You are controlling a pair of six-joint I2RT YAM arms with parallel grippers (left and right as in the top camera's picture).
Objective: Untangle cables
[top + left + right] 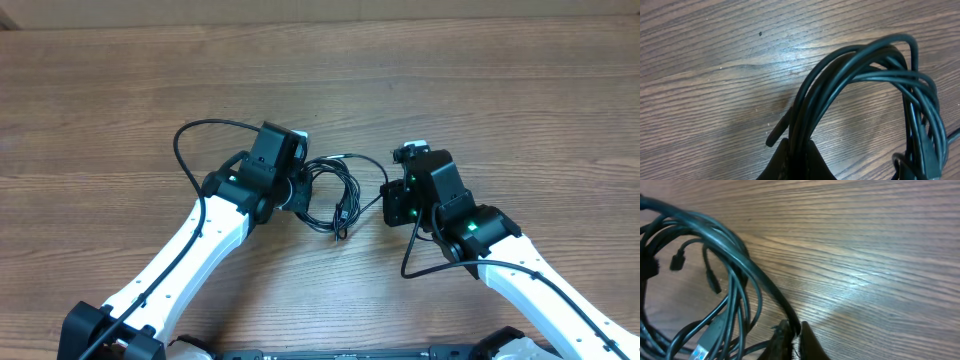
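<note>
Cables (850, 60) in left hand (797, 155), right hand (794, 337)

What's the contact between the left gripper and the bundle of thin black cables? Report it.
Touching. The left wrist view shows the thin black cables running down and pinched between the dark fingertips of the left gripper.

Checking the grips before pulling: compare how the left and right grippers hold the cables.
The left gripper clamps several strands of the cables; the right gripper pinches seemingly one. The left gripper holds the tangle's left side, the right gripper its right side. Both are shut.
</note>
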